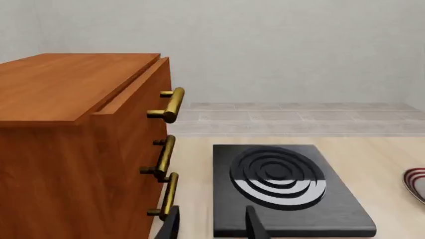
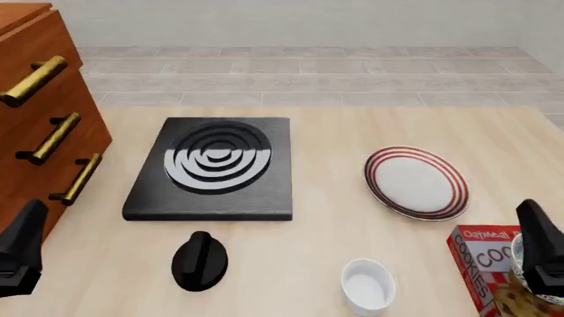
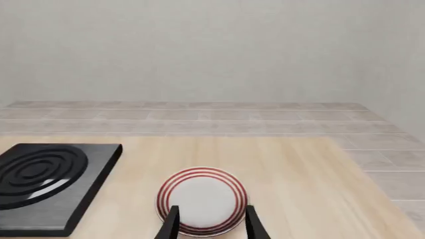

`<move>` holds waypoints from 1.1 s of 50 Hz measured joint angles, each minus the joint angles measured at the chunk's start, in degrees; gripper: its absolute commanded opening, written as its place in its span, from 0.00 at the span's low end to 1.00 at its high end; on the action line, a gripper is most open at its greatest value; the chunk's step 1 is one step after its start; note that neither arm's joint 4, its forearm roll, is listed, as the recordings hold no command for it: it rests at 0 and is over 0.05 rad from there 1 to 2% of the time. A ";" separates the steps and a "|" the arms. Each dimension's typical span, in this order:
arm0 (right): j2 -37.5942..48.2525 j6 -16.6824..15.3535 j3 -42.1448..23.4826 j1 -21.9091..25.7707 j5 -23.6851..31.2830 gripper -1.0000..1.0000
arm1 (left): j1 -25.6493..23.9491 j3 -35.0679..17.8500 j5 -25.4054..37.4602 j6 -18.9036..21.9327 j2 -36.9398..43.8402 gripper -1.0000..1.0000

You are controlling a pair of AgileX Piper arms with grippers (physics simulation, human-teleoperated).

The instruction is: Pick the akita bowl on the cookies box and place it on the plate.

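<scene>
Speckled bowl (image 2: pixel 520 254) on cookies box (image 2: pixel 483 264), plate (image 2: pixel 416 182) nr.

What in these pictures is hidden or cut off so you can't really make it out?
- Akita bowl: front view, only a sliver shows behind the right gripper.
- Cookies box: front view, cut by the frame edges.
- Plate: left wrist view, cropped at the edge.
- Left gripper: front view, fingertips not visible.

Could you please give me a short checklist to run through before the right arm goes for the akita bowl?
1. Plate bare, free to receive: ok.
2. Akita bowl on the cookies box: cannot tell, mostly hidden behind the right arm.
3. Right gripper jaws apart, nothing between: ok.
4. Left gripper away from the plate, by the stove burner: ok.
5. White ramekin off the box-to-plate path: ok.
</scene>
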 measured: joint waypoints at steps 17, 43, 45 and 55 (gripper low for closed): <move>3.04 -0.42 -0.01 1.61 -2.85 1.00 | 0.06 -0.08 -0.27 -0.01 0.39 1.00; 8.11 -0.66 -10.89 2.54 4.06 1.00 | 0.07 -0.11 -0.37 -0.02 0.53 1.00; 9.18 -0.72 -13.82 2.48 6.23 1.00 | 0.07 -0.11 -0.37 -0.02 0.53 1.00; 14.76 -0.47 -28.57 -1.10 17.50 1.00 | 0.07 -0.11 -0.38 -0.02 0.54 1.00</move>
